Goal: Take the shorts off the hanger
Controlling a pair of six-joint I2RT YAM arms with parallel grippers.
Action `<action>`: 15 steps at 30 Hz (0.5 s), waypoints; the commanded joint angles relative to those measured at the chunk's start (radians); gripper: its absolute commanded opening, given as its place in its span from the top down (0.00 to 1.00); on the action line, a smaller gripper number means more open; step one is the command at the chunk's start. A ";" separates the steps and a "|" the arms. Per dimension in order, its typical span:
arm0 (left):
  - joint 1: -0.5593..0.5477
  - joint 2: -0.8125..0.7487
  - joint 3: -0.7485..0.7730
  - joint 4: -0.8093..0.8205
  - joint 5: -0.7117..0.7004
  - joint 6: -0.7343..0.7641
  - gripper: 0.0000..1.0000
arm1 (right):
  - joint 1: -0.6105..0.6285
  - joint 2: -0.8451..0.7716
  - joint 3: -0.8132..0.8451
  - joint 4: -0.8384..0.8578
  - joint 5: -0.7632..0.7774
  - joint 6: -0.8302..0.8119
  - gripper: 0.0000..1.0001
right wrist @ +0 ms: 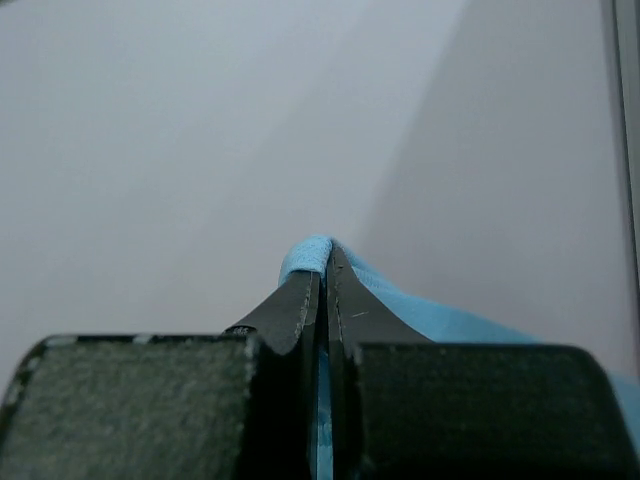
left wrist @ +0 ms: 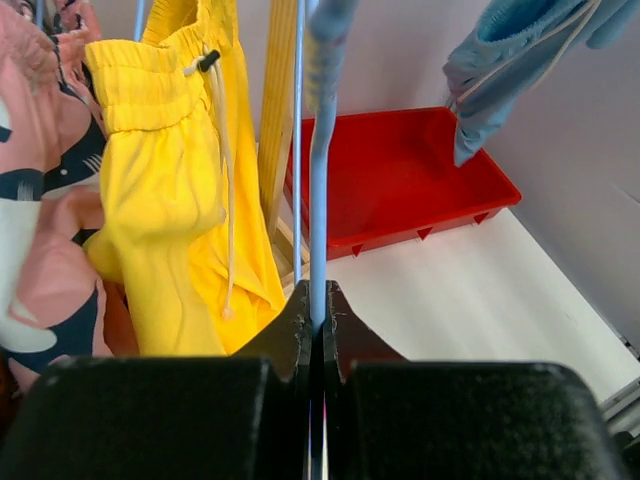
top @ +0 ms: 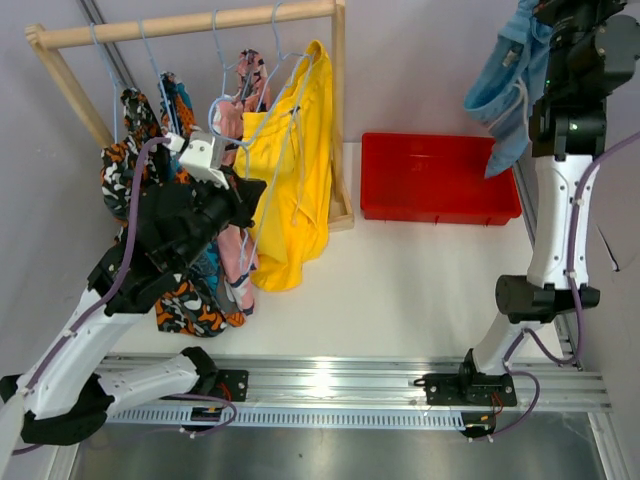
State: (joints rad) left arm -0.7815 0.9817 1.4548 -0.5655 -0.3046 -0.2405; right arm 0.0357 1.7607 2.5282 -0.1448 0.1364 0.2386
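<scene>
Overhead first: a red bin (top: pixel 440 185), rectangular w/ low walls & a smooth floor, sits on the white worktop (top: pixel 400 290) just right of the wooden rack (top: pixel 190 25). The light blue shorts (top: pixel 505 80) hang from the top of the right arm (top: pixel 558 215), above the bin's right end & not inside it. They are soft, crumpled cloth w/ a pale cord dangling. On the rack's round rod, thin light blue hangers (top: pixel 150 60) carry the rest. The yellow shorts (top: pixel 295 170) hang nearest the bin, long & limp, w/ the pink print shorts (top: pixel 240 110) next to them. The teal-orange print shorts (top: pixel 178 100) & orange-black-white print shorts (top: pixel 120 165) are bunched at left, partly hidden by the left arm (top: pixel 170 240).

Left wrist: the left gripper (left wrist: pixel 320 305) is clamped tight on a light blue hanger bar (left wrist: pixel 320 150), which rises straight up from the tips. The yellow shorts at left show a gathered elastic waistband & a white drawstring (left wrist: pixel 225 200) w/ a black end. Pink print cloth fills the far left edge. Behind, the bin shows small ribs under its front rim. The blue shorts hang over its far right corner.

Right wrist: the right gripper (right wrist: pixel 322 275) has its jaws together, pinching a fold of the light blue shorts. The cloth bulges just past the tips & trails off to the right. Plain pale wall (right wrist: pixel 200 130) behind.
</scene>
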 commanded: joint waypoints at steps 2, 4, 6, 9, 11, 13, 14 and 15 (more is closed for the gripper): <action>-0.002 0.032 -0.022 0.027 -0.024 -0.020 1.00 | -0.066 0.059 -0.223 0.197 -0.026 0.106 1.00; 0.017 0.072 -0.021 0.042 -0.016 -0.020 1.00 | -0.069 0.049 -0.349 0.258 -0.053 0.122 1.00; 0.056 0.106 -0.014 0.067 0.010 -0.035 1.00 | -0.069 0.043 -0.504 0.272 -0.079 0.136 1.00; 0.103 0.182 0.016 0.088 0.065 -0.051 1.00 | -0.066 0.007 -0.709 0.313 -0.115 0.154 1.00; 0.113 0.236 0.050 0.087 0.070 -0.049 1.00 | -0.060 -0.032 -0.808 0.341 -0.113 0.153 1.00; 0.116 0.264 0.088 0.085 0.061 -0.045 1.00 | -0.054 -0.053 -0.924 0.367 -0.104 0.151 1.00; 0.117 0.282 0.098 0.085 0.056 -0.043 1.00 | -0.054 -0.070 -0.957 0.376 -0.110 0.153 1.00; 0.119 0.290 0.110 0.085 0.052 -0.040 1.00 | -0.051 -0.076 -0.985 0.382 -0.118 0.154 1.00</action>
State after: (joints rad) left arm -0.6701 1.2804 1.4693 -0.5297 -0.2592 -0.2695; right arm -0.0265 1.8061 1.5764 0.0589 0.0467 0.3695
